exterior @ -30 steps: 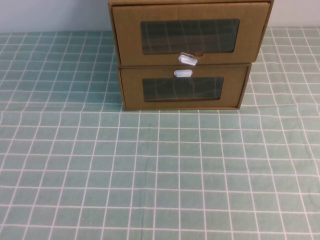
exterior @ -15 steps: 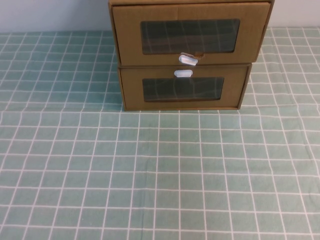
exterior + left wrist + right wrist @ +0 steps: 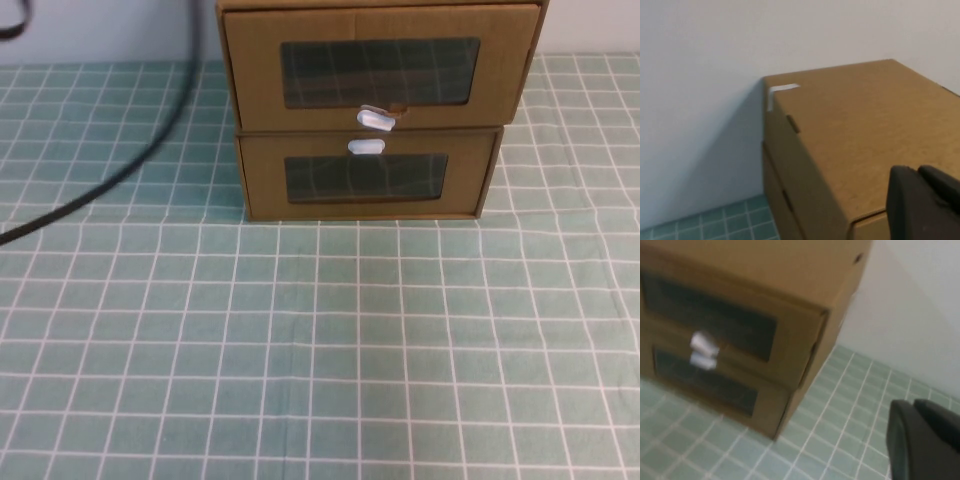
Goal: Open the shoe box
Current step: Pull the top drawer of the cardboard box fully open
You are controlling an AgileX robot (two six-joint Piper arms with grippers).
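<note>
Found the shoe box [image 3: 370, 110] at the far middle of the counter [image 3: 320, 350], close to the wall, built as two cardboard drawers stacked one on the other, both fronts closed flush. Noted a small white pull tab [image 3: 376, 119] low on the upper front and a second tab [image 3: 366, 146] just below it on the lower front. Placed the left hand [image 3: 920, 200] raised near the top of the box, toward its left side; could not tell whether spread or pressed together. Placed the right hand [image 3: 920, 440] off the right front corner of the box, above the counter, pressed together and holding nothing. Saw also a black cable [image 3: 120, 178] crossing over the far left of the counter. Judged the opening as not yet begun. Feared mainly a wrong pinch: with the tabs so near, could easily have caught both, or the wrong one. Feared also a sliding of the whole light stack forward instead of one drawer, with nothing pressing on top. Counted the cable as a possible snag for the left arm.
</note>
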